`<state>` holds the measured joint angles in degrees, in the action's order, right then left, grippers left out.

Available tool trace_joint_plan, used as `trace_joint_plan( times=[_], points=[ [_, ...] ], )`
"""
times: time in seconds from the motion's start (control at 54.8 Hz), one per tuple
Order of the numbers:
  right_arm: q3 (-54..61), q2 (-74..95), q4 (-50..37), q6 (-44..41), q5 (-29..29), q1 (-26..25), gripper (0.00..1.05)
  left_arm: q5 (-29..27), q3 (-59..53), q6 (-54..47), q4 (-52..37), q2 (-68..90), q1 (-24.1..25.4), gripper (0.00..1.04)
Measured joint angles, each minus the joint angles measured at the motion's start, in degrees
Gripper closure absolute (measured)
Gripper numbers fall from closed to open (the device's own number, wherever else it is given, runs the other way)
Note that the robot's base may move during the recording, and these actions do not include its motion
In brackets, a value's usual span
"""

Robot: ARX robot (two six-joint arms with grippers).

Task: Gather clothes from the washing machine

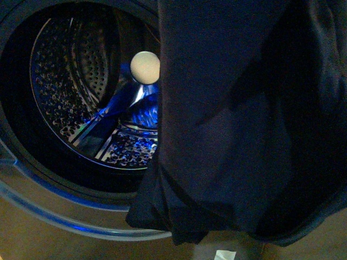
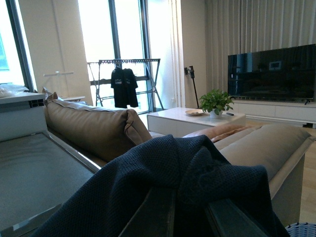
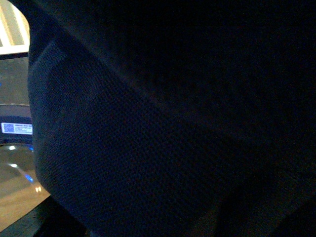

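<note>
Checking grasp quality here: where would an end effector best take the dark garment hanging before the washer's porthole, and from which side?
Probably the clothes at their bunched lower-left edge, coming from the robot's left: the fabric hangs free and thickly folded there, with open space beside it before the washing machine.

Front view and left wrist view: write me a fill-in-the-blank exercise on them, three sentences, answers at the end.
1. In the front view the clothes hang before the ___ side of the washing machine porthole.
2. The perforated drum is lit ___, and a pale ball shows inside it.
3. In the left wrist view the potted plant stands on a low white ___.
Missing words: right; blue; table.
</note>
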<state>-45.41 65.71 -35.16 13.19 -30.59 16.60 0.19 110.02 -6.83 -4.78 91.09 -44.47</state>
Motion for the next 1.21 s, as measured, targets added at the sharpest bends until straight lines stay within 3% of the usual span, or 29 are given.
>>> trace_joint_plan(
  times=[0.237, 0.438, 0.712, 0.822, 0.877, 1.205],
  points=[
    [-1.16, 4.28, -6.51, -3.48, 10.25, 2.71, 0.08, -0.02, 0.0, 0.0, 0.0, 0.0, 0.0, 0.99],
    [-1.73, 6.78, -13.0, -7.8, 18.64, 4.04, 0.42, -0.07, 0.0, 0.0, 0.0, 0.0, 0.0, 0.99],
    [0.63, 3.87, -20.13, -12.22, 20.5, 3.63, 0.77, 0.0, 0.02, 0.02, 0.0, 0.0, 0.0, 0.99],
    [1.84, 0.85, -22.25, -12.76, 20.35, 1.09, 0.94, 0.02, 0.02, 0.17, 0.0, 0.0, 0.0, 0.81],
    [1.9, -0.33, -22.75, -12.7, 20.13, -0.31, 0.97, 0.04, 0.02, 0.17, 0.0, 0.0, 0.0, 0.74],
    [0.5, -6.19, -22.27, -8.59, 14.78, -12.04, 0.99, 0.07, 0.02, 0.17, 0.0, 0.0, -0.02, 0.33]
  ],
)
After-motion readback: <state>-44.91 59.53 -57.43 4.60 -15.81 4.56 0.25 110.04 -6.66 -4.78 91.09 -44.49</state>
